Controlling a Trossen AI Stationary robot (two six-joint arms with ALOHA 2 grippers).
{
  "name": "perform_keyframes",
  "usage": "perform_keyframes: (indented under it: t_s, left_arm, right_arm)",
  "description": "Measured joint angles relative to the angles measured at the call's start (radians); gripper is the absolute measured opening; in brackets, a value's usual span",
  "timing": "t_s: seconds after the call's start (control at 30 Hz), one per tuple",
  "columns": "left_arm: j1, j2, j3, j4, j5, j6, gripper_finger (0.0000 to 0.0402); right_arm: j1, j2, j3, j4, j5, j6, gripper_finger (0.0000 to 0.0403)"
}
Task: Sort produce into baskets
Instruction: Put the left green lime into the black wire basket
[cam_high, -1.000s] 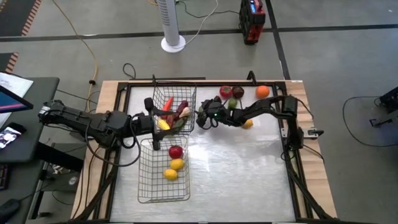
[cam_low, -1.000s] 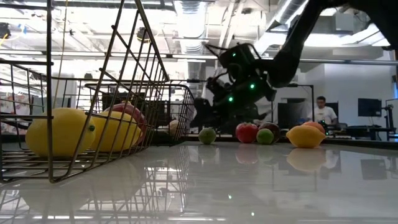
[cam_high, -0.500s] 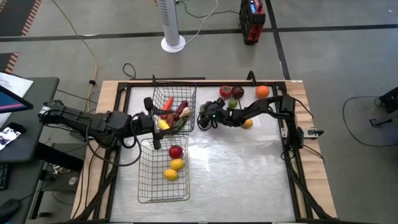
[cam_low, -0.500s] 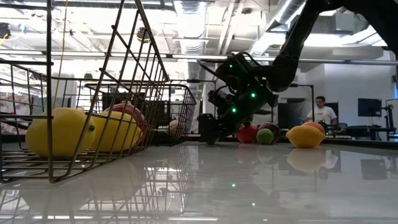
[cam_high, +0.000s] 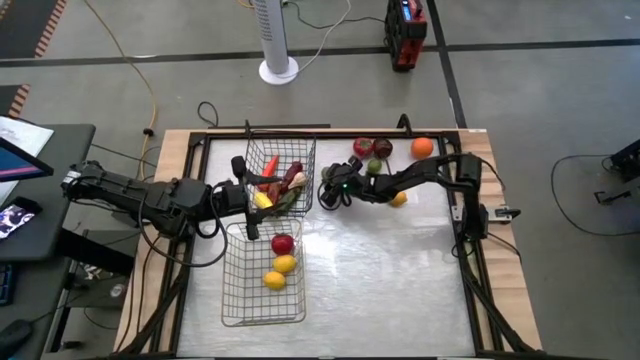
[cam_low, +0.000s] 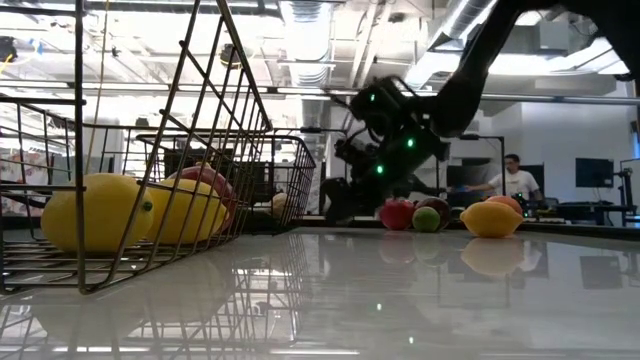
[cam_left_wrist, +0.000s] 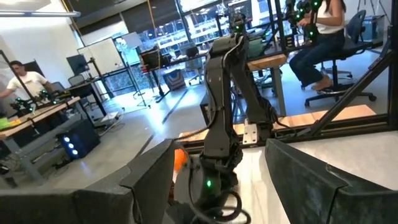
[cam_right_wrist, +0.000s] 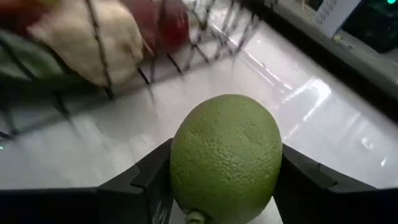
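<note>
From above, we have our right gripper (cam_high: 328, 193) just beside the far basket (cam_high: 300, 150), at its right wall, near the bench's far edge; our left gripper (cam_high: 240, 200) waits over the left part of the far basket. At bench level, we hang low next to that basket (cam_low: 290, 160), loose fruit (cam_low: 400, 213) behind us. Left wrist: our fingers (cam_left_wrist: 305, 180) stand wide, holding nothing. Right wrist: the green lime (cam_right_wrist: 225, 155) sits clamped between our fingers (cam_right_wrist: 149, 177), mesh just ahead. We judge a fruit belongs with the lemons in the near basket (cam_high: 262, 310), so lift clear of the wire first, then release low.
</note>
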Motion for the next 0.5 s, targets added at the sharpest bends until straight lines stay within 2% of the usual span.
perform_keyframes:
  t_s: [0.2,0.5]
  left_arm:
    - [0.0,0.0,0.0,-0.003,0.0,0.0,0.0242]
    - [-0.006,-0.018,0.0,-0.02,-0.005,-0.006,0.0242]
  right_arm:
    - [0.023,-0.11,0.0,-0.081,0.024,-0.027,0.0241]
    - [0.117,-0.251,0.0,0.011,0.051,-0.206,0.0241]
